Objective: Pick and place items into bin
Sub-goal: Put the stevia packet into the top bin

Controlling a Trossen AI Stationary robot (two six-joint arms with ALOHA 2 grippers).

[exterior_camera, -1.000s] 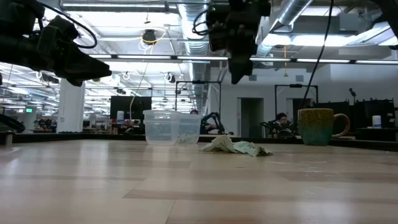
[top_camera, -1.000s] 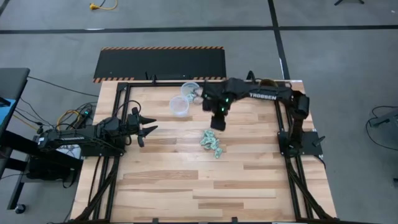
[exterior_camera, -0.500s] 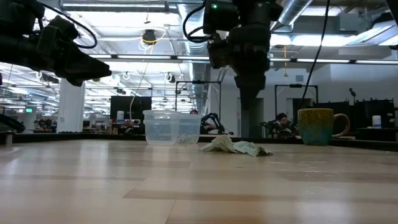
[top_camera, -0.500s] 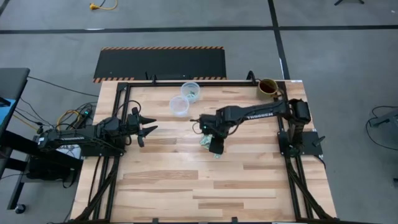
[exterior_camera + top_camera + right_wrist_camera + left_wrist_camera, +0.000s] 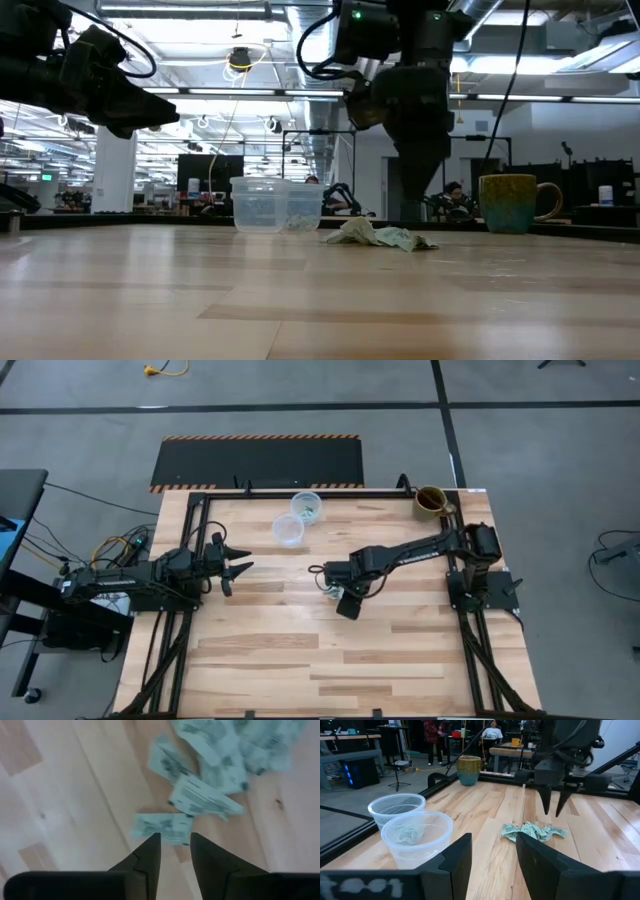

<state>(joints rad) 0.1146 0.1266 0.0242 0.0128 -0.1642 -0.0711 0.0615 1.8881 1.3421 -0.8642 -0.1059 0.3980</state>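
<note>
right gripper (image 5: 174, 851) hangs just over the items (image 5: 210, 775) piled mid-bench, fingers a little apart, pinching nothing. the packets overlap, so it could easily snag two or shove the loose one away. cups (image 5: 295, 518) sit toward the far edge. left gripper (image 5: 237, 563) waits spread by the left edge.

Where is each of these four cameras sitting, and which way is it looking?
High view: above the table, looking straight down; both arms show.
Low view: at table-top height, looking level across to the cups and mug; both arms enter from above.
Left wrist view: on the left arm, facing across the table past its own open fingers.
Right wrist view: on the right arm, pointing down past its own open fingers.
Shared: both wrist views show the pile of wrapped pieces.
</note>
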